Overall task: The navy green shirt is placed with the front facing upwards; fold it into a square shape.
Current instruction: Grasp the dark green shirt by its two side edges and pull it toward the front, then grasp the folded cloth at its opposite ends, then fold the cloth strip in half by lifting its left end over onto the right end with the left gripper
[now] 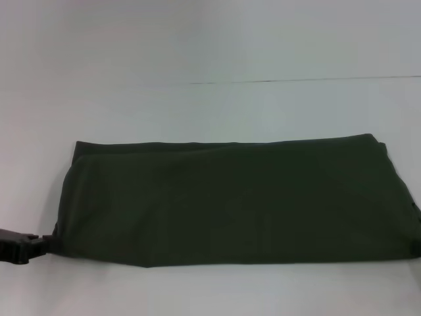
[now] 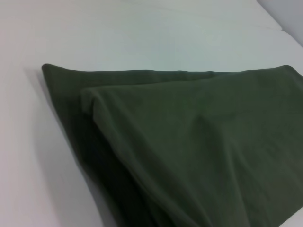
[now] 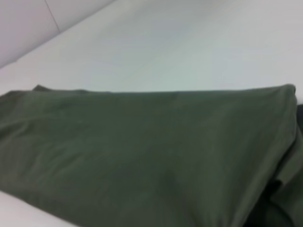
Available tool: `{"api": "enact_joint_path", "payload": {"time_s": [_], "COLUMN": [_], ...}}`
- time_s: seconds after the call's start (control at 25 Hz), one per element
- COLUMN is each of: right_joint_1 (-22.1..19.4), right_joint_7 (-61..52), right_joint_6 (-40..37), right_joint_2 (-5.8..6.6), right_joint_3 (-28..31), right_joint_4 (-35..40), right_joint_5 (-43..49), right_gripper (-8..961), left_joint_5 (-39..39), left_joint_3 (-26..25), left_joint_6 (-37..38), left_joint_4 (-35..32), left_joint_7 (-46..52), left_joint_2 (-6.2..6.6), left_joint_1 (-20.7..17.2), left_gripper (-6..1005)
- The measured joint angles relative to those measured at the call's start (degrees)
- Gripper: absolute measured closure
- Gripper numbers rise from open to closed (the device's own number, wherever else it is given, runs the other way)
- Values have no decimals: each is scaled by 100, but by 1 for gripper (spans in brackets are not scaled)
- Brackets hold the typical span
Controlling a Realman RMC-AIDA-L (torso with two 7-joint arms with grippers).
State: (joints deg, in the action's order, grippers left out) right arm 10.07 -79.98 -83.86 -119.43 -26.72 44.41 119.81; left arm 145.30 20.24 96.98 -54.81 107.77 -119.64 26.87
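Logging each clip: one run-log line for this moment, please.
dark olive-green cotton shirt: folded wide band, plain side up | left gripper: at its near-left corner | right gripper: unseen | square: not yet

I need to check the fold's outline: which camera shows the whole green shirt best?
The head view: the navy green shirt lies there as a long folded band, nearly all its outline visible, with the left gripper at its near-left corner. Both wrist views show only part of the cloth, cut off at the frame.
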Motion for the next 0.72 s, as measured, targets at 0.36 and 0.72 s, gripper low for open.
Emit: {"api": "enact_joint_path", "payload": {"time_s": [0.36, 0.72], "right_joint_1": [-3, 92], "right_joint_7": [101, 155], "right_joint_6": [-337, -741], "right_joint_2": [-9, -17], "right_joint_3": [348, 952], "right_joint_4": [313, 692], "right_joint_5": [-10, -141], "right_gripper": [765, 385], "left_joint_5": [-22, -249], "left_joint_3": [-110, -533], "left_joint_6": [-22, -324], "left_joint_4": [-46, -256], "left_joint_7": [91, 407], "left_joint_2": [16, 71], "left_joint_1": [31, 57], "left_gripper": [893, 602]}}
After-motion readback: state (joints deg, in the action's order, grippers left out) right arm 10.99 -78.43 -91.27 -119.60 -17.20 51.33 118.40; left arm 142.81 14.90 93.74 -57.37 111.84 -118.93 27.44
